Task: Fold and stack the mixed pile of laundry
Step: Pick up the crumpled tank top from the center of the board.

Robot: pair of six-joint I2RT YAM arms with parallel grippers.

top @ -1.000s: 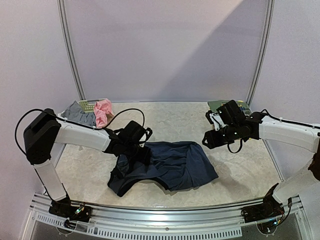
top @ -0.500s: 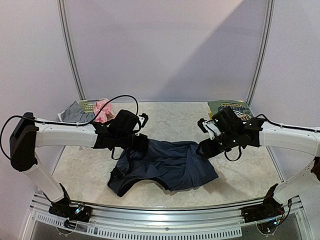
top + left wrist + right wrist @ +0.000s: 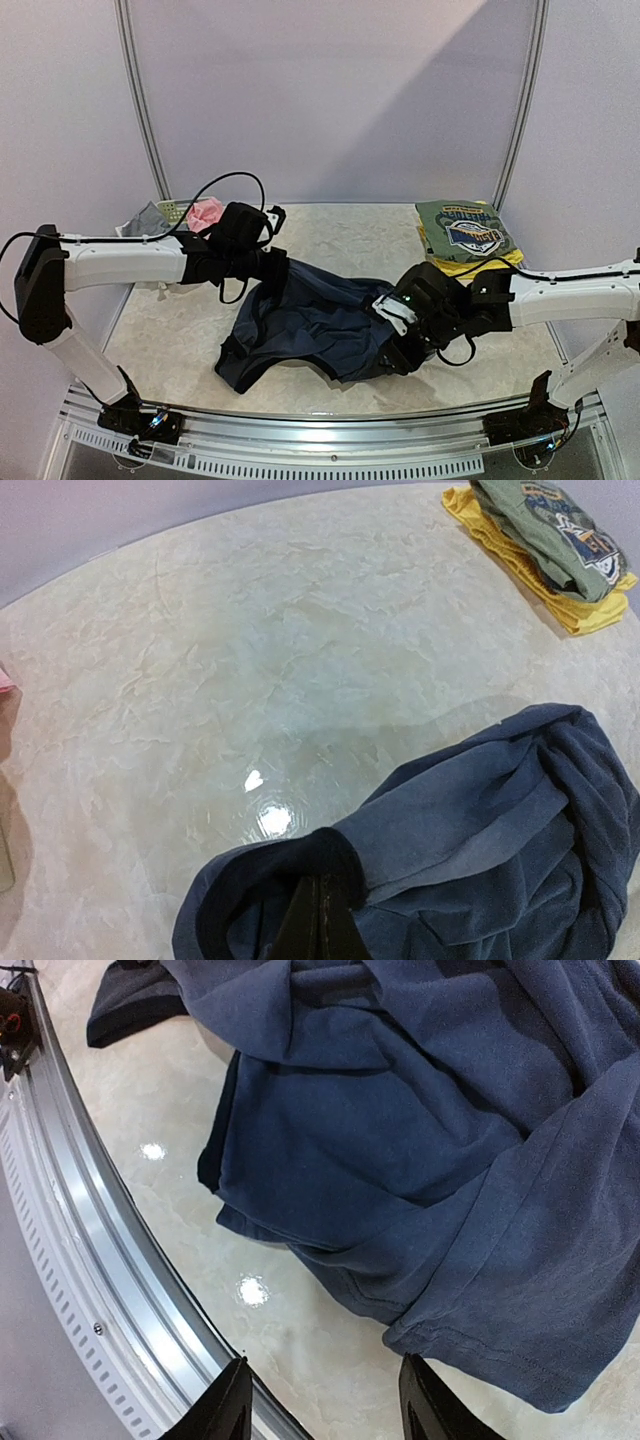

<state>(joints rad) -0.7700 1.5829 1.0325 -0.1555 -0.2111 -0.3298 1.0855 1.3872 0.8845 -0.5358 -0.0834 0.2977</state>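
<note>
Top view: compared with a second ago, the right arm has dropped from its raised position near the far right corner. It now reaches low across the table (image 3: 340, 235), with the right gripper (image 3: 398, 345) at the near right edge of the navy garment (image 3: 320, 325). The folded stack (image 3: 465, 235), a green printed tee on yellow, is now uncovered. The left arm has risen, and the left gripper (image 3: 270, 270) has drawn the garment's far left edge up and back. The pink piece (image 3: 205, 213) and grey piece (image 3: 150, 220) lie by the basket (image 3: 172, 210) in the far left corner.

Left wrist view: the left gripper (image 3: 322, 920) is fully closed, pinching a fold of navy cloth. This detail is hidden from above.

Right wrist view: the fingers (image 3: 228, 1405) stand apart with nothing between them, over bare table beside the garment's hem. The rail (image 3: 90, 1260) runs close alongside.
</note>
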